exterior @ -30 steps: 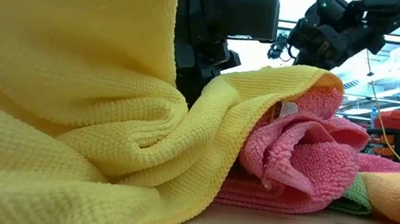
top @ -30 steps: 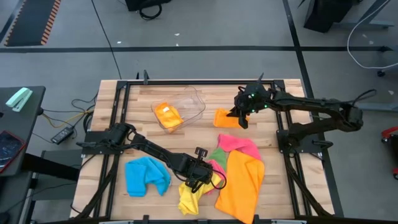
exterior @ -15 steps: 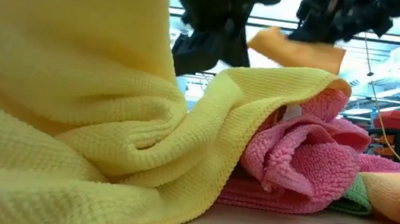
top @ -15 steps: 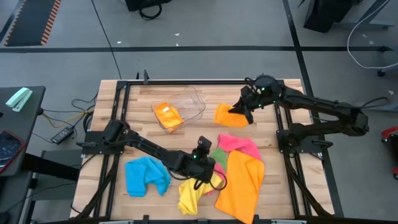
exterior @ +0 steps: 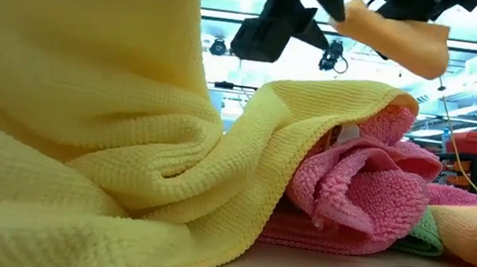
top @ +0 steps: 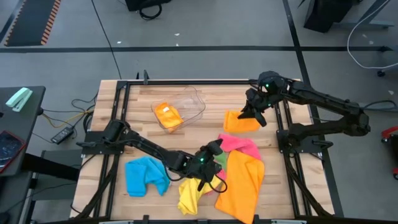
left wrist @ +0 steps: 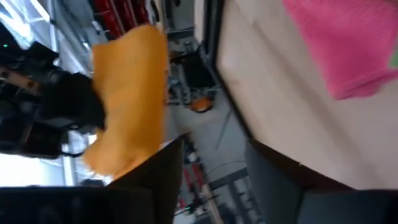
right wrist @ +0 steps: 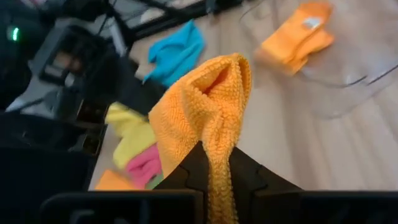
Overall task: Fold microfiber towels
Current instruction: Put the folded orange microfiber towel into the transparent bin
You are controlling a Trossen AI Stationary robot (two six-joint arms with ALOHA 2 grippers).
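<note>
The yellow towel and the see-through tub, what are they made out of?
The yellow towel looks like soft knitted microfiber cloth: up close it shows rows of tiny bumpy loops and folds limply. The tub seems to be clear, hard, shiny plastic, since the wooden table shows through its walls.

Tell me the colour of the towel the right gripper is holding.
Orange towel, pinched in the right gripper; clearest in the right wrist view.

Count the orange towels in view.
3: one in the clear tub, one held up by the right gripper, one large on the table's front right. Others may lie hidden.
</note>
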